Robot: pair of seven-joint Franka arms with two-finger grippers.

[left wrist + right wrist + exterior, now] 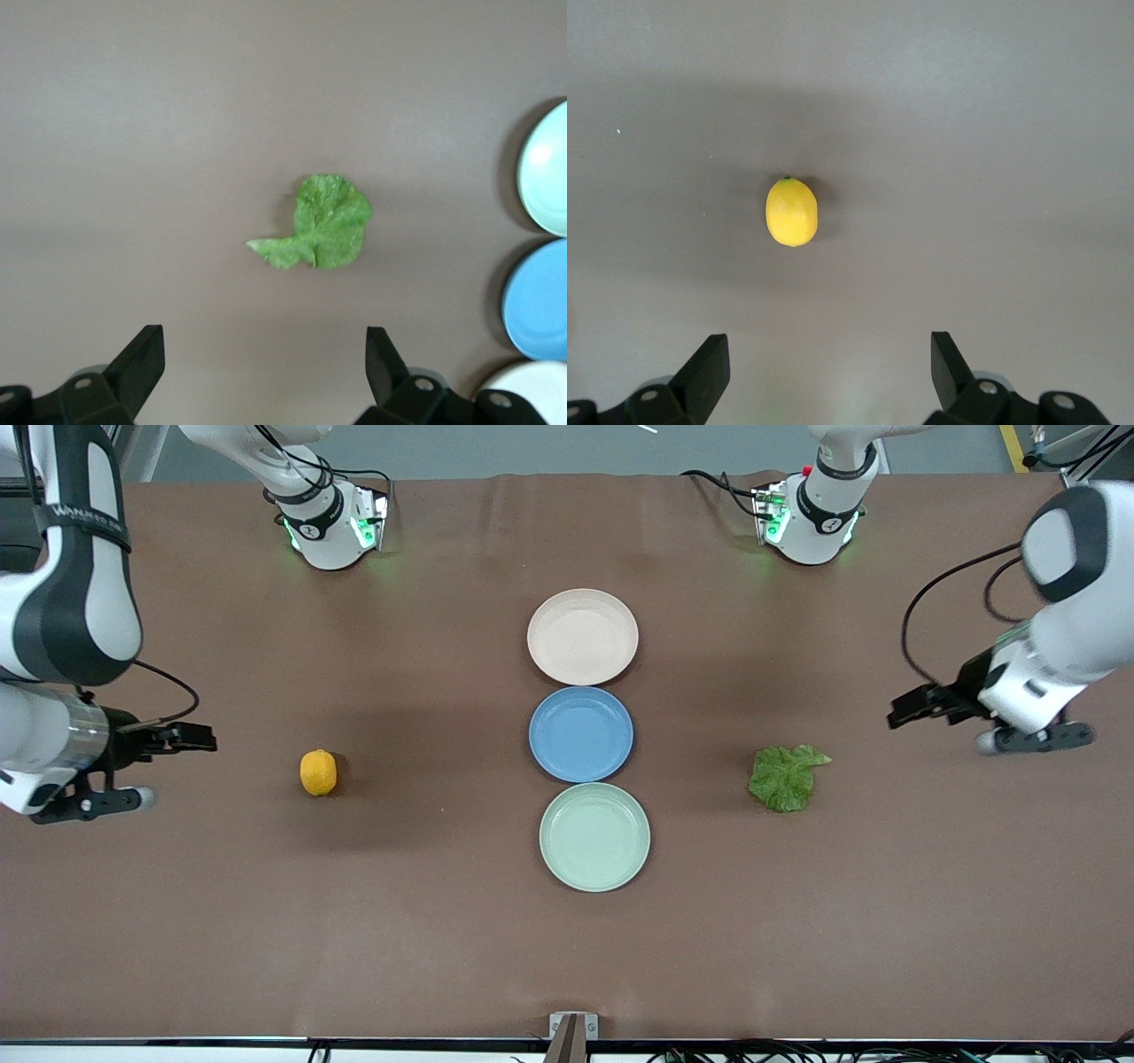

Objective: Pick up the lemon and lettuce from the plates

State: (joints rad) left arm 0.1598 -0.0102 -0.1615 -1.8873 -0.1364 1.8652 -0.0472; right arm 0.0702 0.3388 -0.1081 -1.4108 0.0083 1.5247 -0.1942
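The brown desk (266,921) carried three empty plates in a row: beige plate (582,637) farthest from the front camera, blue plate (580,733) between, green plate (594,837) nearest. The lettuce (785,778) lay on the desk toward the left arm's end, the lemon (318,771) toward the right arm's. The left pincer (917,707) and right pincer (182,737) hung open over bare desk. Likely hazards: the lemon rolling from a skewed pinch; fingers skidding over the flat leaf.

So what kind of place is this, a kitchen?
Probably a robot lab, not a kitchen: two robot arms bolted to a brown table, cables trailing, and a lemon, lettuce and plates set out for practice.
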